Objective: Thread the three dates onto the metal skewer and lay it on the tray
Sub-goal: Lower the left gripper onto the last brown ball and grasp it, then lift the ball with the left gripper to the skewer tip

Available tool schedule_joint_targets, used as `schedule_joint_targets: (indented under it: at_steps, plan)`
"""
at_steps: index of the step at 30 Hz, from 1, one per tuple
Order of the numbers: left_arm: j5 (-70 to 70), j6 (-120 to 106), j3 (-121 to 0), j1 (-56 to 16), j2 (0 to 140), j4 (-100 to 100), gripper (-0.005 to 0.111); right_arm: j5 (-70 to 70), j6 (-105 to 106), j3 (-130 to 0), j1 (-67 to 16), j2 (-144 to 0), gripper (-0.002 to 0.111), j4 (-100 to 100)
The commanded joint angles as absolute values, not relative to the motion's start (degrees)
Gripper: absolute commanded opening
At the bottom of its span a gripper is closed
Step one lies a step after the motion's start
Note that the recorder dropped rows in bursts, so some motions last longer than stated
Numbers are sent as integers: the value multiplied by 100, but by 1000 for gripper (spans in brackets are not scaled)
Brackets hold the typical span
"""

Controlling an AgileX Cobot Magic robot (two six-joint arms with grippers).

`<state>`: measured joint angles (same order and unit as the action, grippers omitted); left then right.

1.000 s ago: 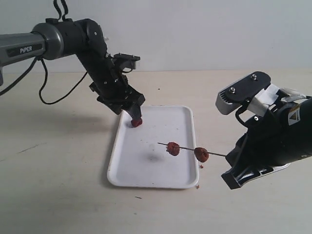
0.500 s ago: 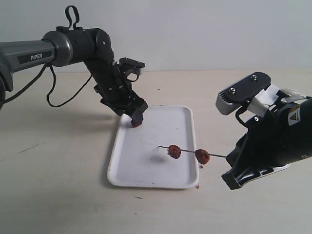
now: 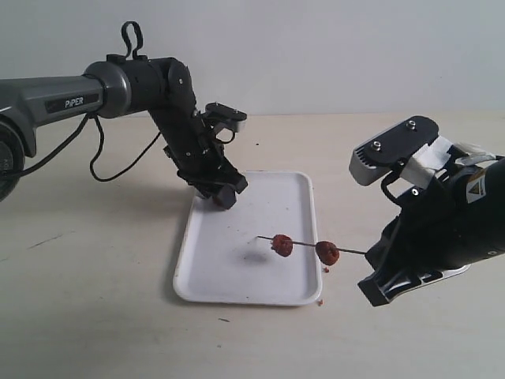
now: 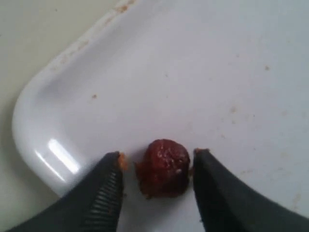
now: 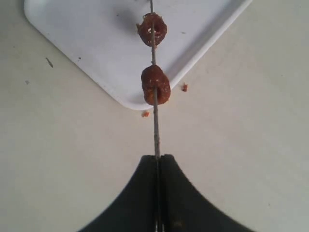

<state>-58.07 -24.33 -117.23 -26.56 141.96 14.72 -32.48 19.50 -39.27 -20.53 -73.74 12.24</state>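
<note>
In the exterior view, you have a pale wooden desk (image 3: 95, 316) carrying a flat white rectangular tray (image 3: 213, 264) with rounded corners. The black left gripper (image 3: 223, 195) is down at the tray's far left corner and hides whatever lies under it; a black cable (image 3: 118, 162) loops behind that arm. The black right gripper (image 3: 377, 290) sits off the tray's right edge, holding a thin grey metal skewer (image 3: 304, 244) that reaches in over the tray, clear of its floor. Two wrinkled red-brown dates are threaded on it: one (image 3: 282, 245) over the middle of the tray, the other (image 3: 327, 253) above the right edge. Tiny brown crumbs (image 3: 319, 301) lie on the desk by the near right corner.

In the left wrist view, the third date (image 4: 164, 166) lies on the tray (image 4: 193, 72) close to its rounded corner. Your left gripper (image 4: 158, 154) straddles it with its jaws apart: one finger (image 4: 222, 193) is right against the fruit, the other (image 4: 106, 193) stands just beside it with a slim gap.

In the right wrist view, your right gripper (image 5: 158, 159) is pinched tight on the skewer (image 5: 156, 125). The nearer date (image 5: 155, 84) hangs over the tray's corner rim (image 5: 120, 99), the farther one (image 5: 152, 29) over the tray. Crumbs (image 5: 184, 87) dot the desk (image 5: 241, 145) beside that corner.
</note>
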Motion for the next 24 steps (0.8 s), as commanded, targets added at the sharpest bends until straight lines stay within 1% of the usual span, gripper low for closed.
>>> schedule_joint_targets:
  at_steps: [1,8,16,18,24]
  plan:
    - [-5964,-2550,-11739,-2665,14204,1466,32,-3150,1938,-3962,-2034,-7394,0,1182]
    - [-5966,-2522,-11739,-2646,13972,1794,1,-3015,1789,-3962,-2034,-7394,0,1182]
    - [-6685,-2624,-11739,-2454,13552,3276,0,-2983,1747,-3962,-2034,-7082,0,1203]
    - [-6996,-2678,-11739,-2322,13537,3766,0,-2993,1704,-3962,-2034,-6915,0,1203]
    - [-6996,-2525,-11739,-1821,13599,5277,0,-3066,1581,-3962,-2034,-6354,0,1203]
